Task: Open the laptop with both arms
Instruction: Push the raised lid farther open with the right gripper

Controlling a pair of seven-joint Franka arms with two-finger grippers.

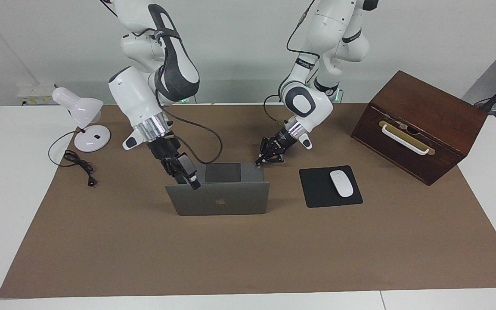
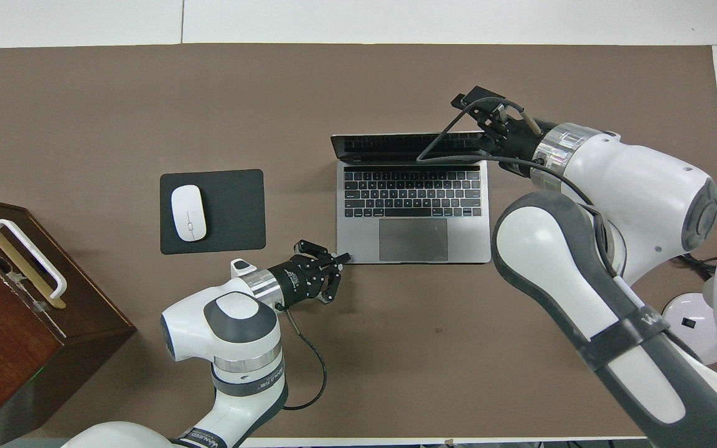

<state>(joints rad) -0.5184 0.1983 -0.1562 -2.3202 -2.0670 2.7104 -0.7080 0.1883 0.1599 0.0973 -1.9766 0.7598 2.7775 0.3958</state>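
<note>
A: Where is the laptop [image 2: 358, 246]?

B: On the brown mat in the middle of the worktop, open, with its keyboard side toward the robots. A black mousepad [image 2: 234, 205] with a white mouse [image 2: 188, 213] lies beside it, toward the left arm's end.

A: What does each view add?

B: Only the overhead view shows the keys, the whole trackpad and a dark strip of screen. Only the facing view shows the grey back of the lid [image 1: 230, 202] with its logo, standing steeply.

A: And the arms, nearest first?

B: The left arm bends low. The left gripper [image 1: 258, 162] has its jaws closed on nothing, their tips at the base's nearest corner. Farther out, the right arm arches beside the base. The right gripper [image 1: 194, 183] slants down at the lid's top edge, toward the right arm's end. I cannot tell whether it is open or closed.
</note>
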